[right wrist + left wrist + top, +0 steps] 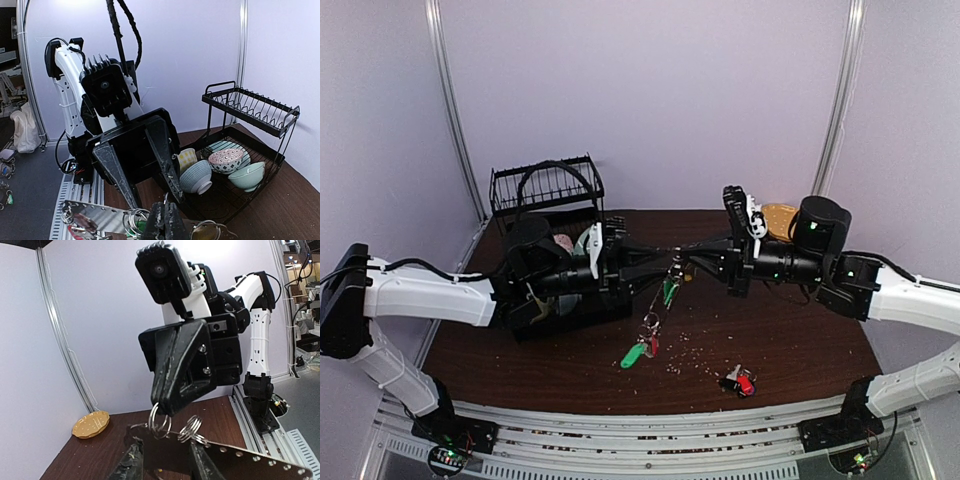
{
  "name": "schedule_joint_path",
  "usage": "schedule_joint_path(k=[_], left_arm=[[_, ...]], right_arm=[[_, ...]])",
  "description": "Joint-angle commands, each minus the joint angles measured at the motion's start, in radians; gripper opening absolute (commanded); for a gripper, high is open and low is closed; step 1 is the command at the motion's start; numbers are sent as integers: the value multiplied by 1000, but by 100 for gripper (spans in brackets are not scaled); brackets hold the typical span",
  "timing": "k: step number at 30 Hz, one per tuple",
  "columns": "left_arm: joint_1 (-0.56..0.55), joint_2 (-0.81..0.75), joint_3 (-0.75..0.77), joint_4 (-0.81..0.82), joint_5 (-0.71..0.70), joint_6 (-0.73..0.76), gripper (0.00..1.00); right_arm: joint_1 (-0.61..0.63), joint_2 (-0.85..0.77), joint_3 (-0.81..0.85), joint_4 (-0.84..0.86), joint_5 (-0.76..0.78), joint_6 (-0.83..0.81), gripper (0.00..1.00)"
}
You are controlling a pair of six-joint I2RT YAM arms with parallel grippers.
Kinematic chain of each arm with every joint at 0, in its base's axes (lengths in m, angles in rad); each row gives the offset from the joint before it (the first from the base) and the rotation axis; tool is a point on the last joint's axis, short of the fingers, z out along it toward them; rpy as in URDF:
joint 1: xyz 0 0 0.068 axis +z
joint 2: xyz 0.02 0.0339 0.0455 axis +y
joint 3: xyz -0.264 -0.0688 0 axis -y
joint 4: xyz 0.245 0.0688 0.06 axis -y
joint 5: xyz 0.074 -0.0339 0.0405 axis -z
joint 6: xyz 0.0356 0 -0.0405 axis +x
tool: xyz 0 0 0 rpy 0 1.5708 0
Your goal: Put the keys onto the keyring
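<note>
My two grippers meet tip to tip above the middle of the table. A thin grey wire, the keyring [660,249], runs between them; it also shows in the left wrist view [137,425] across my left fingertips. My left gripper [653,262] [165,461] has its jaws spread wide. My right gripper [693,265] [167,219] is shut on a small split ring [161,421]. A chain of keys hangs below: a green tag [669,292], rings, then a green and red tag [634,355] above the table. Another bunch with red and black tags [738,381] lies at the front right.
A black dish rack [545,190] [260,107] with bowls stands at the back left, behind my left arm. A tan plate [778,218] [90,424] lies at the back right. A flat perforated silver strip [250,460] [92,215] sits by the rings. Crumbs dot the table.
</note>
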State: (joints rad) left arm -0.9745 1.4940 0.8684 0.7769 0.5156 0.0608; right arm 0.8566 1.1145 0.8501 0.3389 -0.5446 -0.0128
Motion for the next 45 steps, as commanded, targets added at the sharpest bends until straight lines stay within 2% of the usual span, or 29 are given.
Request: schedule_joint_path(k=[1, 3, 13, 17, 23, 24, 26, 35, 40, 45], left_arm=[[-14, 14, 18, 71, -22, -20, 34], [-18, 12, 19, 81, -16, -9, 33], [-26, 5, 3, 98, -55, 1, 0], [-26, 8, 9, 87, -69, -4, 0], [-26, 7, 46, -25, -102, 9, 0], [-26, 4, 48, -47, -103, 21, 0], [-26, -6, 59, -108, -103, 53, 0], [-38, -40, 133, -419, -196, 262, 0], [-44, -51, 169, -489, -221, 302, 0], [-46, -71, 157, -493, -192, 317, 0]], right_arm=[[-7, 15, 2, 88, -44, 41, 0], [-6, 20, 4, 86, -57, 40, 0], [-6, 34, -3, 123, -96, 69, 0], [-7, 39, -1, 111, -98, 69, 0], [-6, 27, 12, 51, -85, 42, 0], [-6, 24, 18, 15, -70, 17, 2], [-7, 8, 36, -65, -22, -20, 14], [-6, -19, 106, -325, 61, -114, 29], [-5, -6, 119, -384, 68, -153, 30], [-4, 50, 178, -455, 33, -262, 31]])
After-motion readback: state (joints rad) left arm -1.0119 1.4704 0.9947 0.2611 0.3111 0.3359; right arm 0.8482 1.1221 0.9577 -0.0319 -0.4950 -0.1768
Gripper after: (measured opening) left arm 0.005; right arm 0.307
